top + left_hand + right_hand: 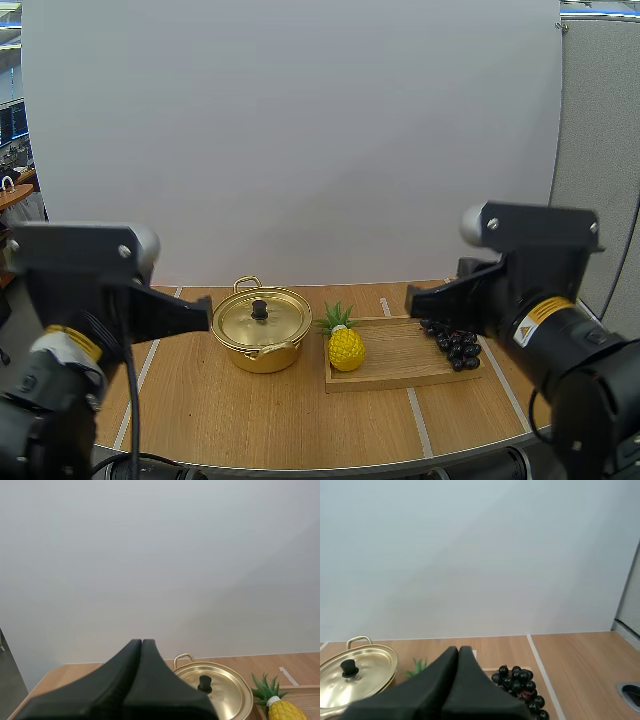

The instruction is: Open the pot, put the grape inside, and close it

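A gold pot (260,330) stands on the wooden table with its lid (260,317) on, a black knob (260,309) at the lid's centre. Dark grapes (455,343) lie at the right end of a wooden tray (400,365). My left gripper (205,318) is shut, raised just left of the pot. My right gripper (412,299) is shut, held above the tray near the grapes. In the left wrist view the left gripper (142,641) forms one dark wedge before the pot (212,690). In the right wrist view the right gripper (458,649) forms one wedge, between the pot (355,672) and the grapes (522,682).
A toy pineapple (344,343) stands on the tray's left end, between pot and grapes. White tape lines (420,420) cross the table. The table's front edge curves near the arm bases.
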Controlling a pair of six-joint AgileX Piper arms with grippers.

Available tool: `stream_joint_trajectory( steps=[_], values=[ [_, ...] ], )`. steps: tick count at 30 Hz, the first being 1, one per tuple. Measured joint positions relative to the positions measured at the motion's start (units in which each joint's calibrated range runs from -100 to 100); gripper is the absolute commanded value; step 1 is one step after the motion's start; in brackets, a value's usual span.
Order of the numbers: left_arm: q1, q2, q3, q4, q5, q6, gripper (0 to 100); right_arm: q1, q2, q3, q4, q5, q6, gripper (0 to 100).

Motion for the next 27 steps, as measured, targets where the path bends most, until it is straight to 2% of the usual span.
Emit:
stream_joint_trajectory(
  steps=[4,14,19,27],
  values=[
    [0.00,0.00,-4.27,0.00,6.77,0.00,0,0.00,0.00,-2.59,-1.04,6.65,0.00,0],
    [0.00,0.00,-4.83,-0.65,7.79,2.73,0,0.00,0.00,-3.00,-2.98,12.59,0.00,0],
    [0.00,5.55,-4.98,-3.03,5.44,3.64,0,0.00,2.38,-3.03,-4.35,13.09,-0.73,0],
    [0.00,21.87,-4.98,-6.66,-1.96,9.72,0,0.00,12.94,-3.03,-4.39,12.33,-0.73,0]
  ],
)
